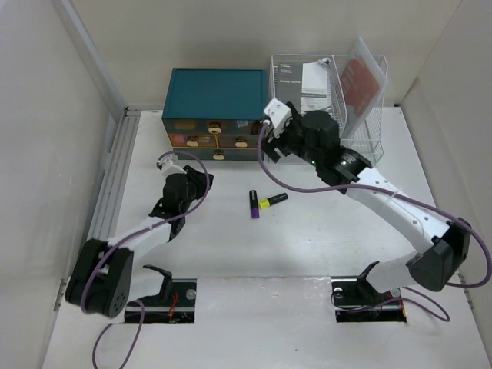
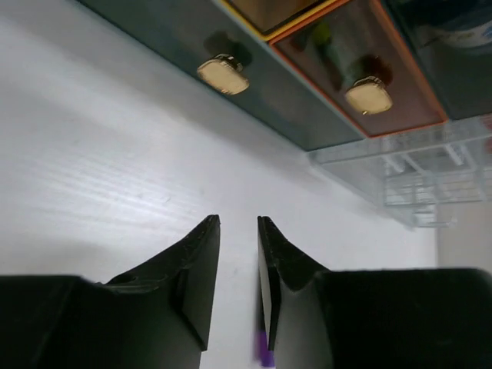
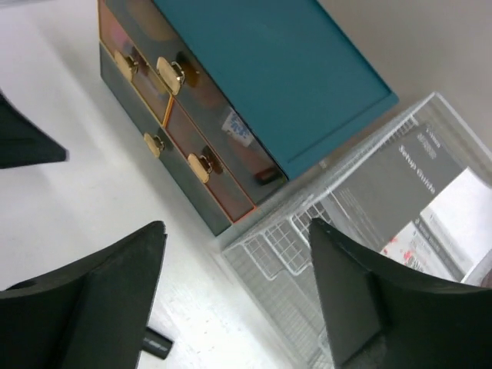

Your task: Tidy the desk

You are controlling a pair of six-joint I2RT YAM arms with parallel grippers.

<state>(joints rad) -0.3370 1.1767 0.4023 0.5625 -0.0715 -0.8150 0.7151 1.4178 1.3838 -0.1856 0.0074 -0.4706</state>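
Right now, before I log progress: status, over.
Left gripper barely open, empty. Right gripper wide open, empty. Large flat white desk: purple marker, yellow highlighter loose at centre.

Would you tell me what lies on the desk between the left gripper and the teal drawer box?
Nothing: the left wrist view shows only bare desk from the left gripper to the teal drawer box.

At the far side we see a teal drawer box (image 1: 215, 92) with brass knobs (image 2: 223, 74), and just right of it a white wire rack (image 1: 369, 142) holding papers (image 1: 304, 84). Nearer, a purple marker (image 1: 253, 204) and a yellow marker (image 1: 273, 201) lie close together.
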